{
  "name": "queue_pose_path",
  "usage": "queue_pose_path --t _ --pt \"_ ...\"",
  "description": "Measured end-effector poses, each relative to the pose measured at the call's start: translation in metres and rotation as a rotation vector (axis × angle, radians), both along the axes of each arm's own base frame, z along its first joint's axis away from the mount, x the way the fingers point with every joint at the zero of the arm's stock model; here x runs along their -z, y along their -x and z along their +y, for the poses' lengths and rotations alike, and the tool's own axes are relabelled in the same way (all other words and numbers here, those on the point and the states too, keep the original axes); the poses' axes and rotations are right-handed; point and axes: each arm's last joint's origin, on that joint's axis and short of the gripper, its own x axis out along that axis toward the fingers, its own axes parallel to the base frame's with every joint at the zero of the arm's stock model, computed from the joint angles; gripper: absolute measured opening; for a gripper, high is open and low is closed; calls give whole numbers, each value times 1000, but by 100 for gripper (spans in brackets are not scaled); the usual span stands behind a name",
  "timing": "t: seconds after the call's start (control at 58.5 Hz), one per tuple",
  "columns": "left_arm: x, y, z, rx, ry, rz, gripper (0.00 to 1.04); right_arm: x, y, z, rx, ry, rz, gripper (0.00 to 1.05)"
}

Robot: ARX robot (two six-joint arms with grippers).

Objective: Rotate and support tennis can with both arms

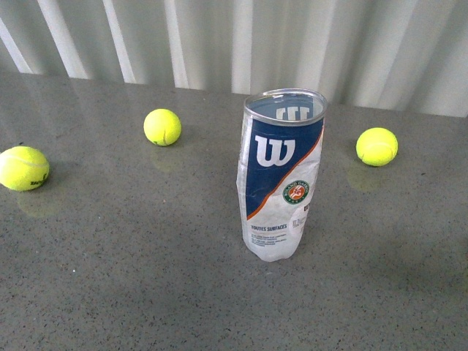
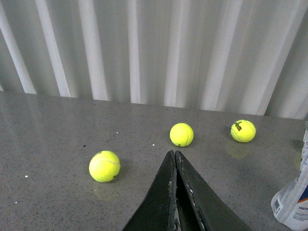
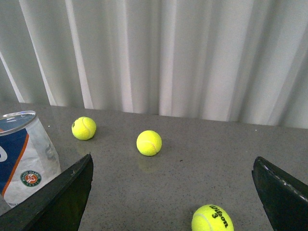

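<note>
The left hand (image 2: 174, 159) has its fingers pressed together; the right hand (image 3: 173, 192) is spread wide. Both hold nothing and sit back on the near side. The tennis can (image 1: 281, 175) stands upright mid-surface, long axis vertical, between the arms, neither clearly nearer. Four tennis balls (image 1: 162, 126) lie scattered around it.

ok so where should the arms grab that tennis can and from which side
Grip the tennis can around its middle, on the label, one gripper from each side. It stands upright with its open metal rim up and its lower half crumpled, so the smoother mid-body probably holds best. The right gripper is open; the left gripper is shut.
</note>
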Motion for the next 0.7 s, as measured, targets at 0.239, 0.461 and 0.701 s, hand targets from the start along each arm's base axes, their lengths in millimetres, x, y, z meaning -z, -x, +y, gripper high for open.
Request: queue_pose_path --t 0.239,0.461,0.701 --pt "3 10 0 0 0 4 4 0 0 0 0 0 0 98" --pt "3 10 0 0 0 5 19 0 0 0 0 0 0 98" --pt "3 10 0 0 0 5 62 0 0 0 0 0 0 98"
